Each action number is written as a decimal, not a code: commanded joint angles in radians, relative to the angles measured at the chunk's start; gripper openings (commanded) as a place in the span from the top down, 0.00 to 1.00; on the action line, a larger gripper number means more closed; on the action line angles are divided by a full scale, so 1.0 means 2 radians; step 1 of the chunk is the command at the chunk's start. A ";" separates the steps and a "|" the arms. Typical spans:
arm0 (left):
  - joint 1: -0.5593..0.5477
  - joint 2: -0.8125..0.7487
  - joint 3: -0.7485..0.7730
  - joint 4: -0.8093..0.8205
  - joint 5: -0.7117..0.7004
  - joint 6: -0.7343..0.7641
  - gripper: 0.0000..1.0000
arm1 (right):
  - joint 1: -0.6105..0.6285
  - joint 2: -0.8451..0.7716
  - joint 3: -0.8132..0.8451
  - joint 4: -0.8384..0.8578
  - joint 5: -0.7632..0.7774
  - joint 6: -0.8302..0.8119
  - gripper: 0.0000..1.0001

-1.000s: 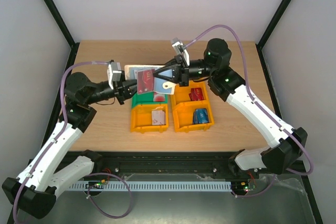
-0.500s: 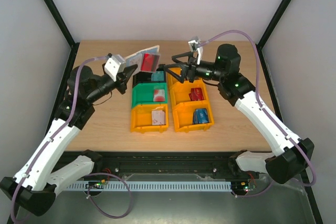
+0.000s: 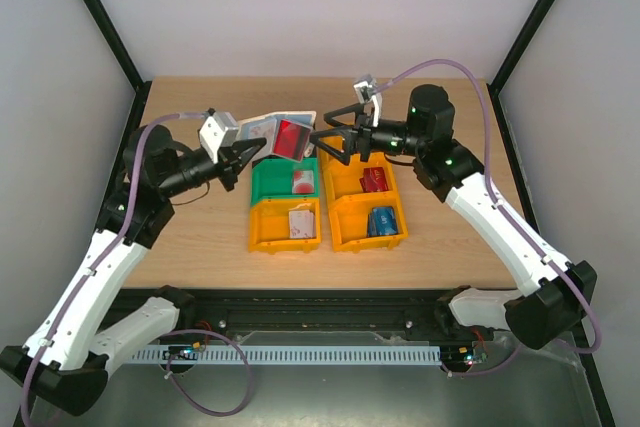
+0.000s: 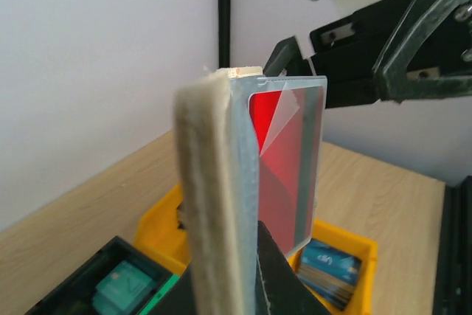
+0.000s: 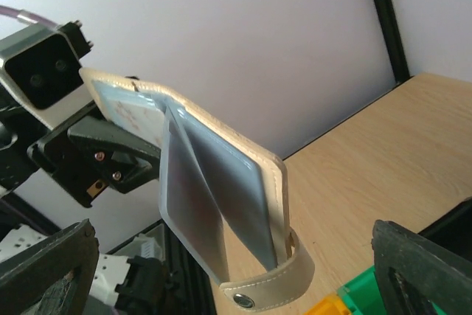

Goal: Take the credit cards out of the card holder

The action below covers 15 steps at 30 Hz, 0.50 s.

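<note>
**Progress.** Several cards [image 3: 383, 221] lie in the bins [image 3: 333, 227] at the centre of the bench [image 3: 200, 237], so most of the extraction appears done. One red card [image 3: 292, 139] sits in the holder [image 3: 262, 130] and is not yet removed.

**Holder.** It is held off the bench, at 12 o'clock of the bins, with its flaps open. The left gripper [image 3: 243, 159] is pressed together on its 9 o'clock end.

**Orientation.** The long axis runs from 9 to 3 o'clock. The free end points to 3 o'clock, at the right gripper [image 3: 335, 137], which is spread wide, holds nothing and stands just beside the red card.
</note>
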State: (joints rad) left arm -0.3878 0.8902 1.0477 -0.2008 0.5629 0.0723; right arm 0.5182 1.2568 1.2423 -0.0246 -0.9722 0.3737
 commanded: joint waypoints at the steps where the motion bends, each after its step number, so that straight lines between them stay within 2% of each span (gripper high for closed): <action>1: 0.011 -0.007 0.019 0.027 0.079 -0.046 0.98 | 0.002 0.000 0.004 0.015 -0.049 -0.002 0.01; 10: 0.012 -0.004 0.007 0.073 0.132 -0.087 0.98 | 0.007 0.019 0.014 0.033 -0.066 0.020 0.00; 14: 0.013 -0.009 -0.002 0.105 0.156 -0.105 0.98 | 0.006 0.019 0.008 0.027 -0.068 0.012 0.02; 15: 0.013 -0.011 -0.003 0.109 0.159 -0.107 0.98 | 0.007 0.020 0.008 0.028 -0.074 0.013 0.05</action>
State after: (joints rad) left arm -0.3679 0.8856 1.0515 -0.0868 0.8074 -0.0906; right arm 0.5259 1.2964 1.2427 -0.0017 -1.0782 0.4007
